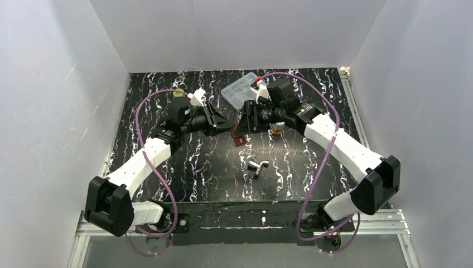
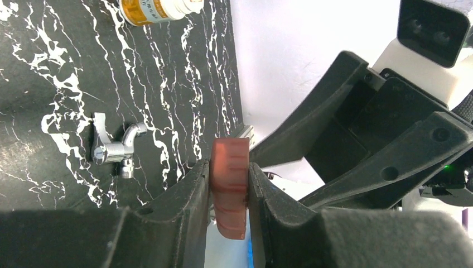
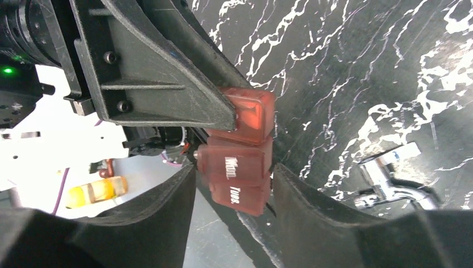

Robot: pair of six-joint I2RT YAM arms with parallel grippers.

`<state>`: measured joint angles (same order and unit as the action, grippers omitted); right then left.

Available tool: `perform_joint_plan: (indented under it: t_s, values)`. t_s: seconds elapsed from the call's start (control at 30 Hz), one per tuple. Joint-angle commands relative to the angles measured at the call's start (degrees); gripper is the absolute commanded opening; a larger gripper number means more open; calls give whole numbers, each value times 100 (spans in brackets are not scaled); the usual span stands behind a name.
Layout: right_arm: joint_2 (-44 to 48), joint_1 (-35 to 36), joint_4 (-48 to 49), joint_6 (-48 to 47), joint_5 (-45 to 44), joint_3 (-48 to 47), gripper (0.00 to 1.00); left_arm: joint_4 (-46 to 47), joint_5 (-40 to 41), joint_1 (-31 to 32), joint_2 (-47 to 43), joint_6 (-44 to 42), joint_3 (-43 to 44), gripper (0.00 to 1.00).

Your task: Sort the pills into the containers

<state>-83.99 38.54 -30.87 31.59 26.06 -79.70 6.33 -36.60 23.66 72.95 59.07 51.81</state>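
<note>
The black, white-veined table (image 1: pixel 206 178) bore a clear pill case (image 1: pixel 240 89) near its far edge; a chrome fitting (image 1: pixel 256 166) lay mid-table; an amber bottle (image 2: pixel 153 10) sat beyond.

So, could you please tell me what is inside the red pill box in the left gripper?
The red pill box has see-through lids that look shut, marked Mon. and Tues. No pills show through them, though the left gripper covers the other cells.

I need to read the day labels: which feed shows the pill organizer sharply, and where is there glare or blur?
Right wrist: the red pill organizer is sharp, Mon and Tues lettering legible, a slight glow on its top cell. Left wrist: the organizer is edge-on and soft; the white wall is blown out. Top external: evenly lit, but the organizer is small and dark, no text readable.
</note>
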Motion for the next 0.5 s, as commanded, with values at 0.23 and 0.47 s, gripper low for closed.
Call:
perform_joint_plan:
  t_s: [0.23,0.47]
  values:
    - [403,-99,-223,-32,-1032,222,73,-84,-421,-65,-251,-61,-34,0]
    - [555,400,-383,-118,-1922,-46,86,-339,-293,-78,-130,-127,-56,0]
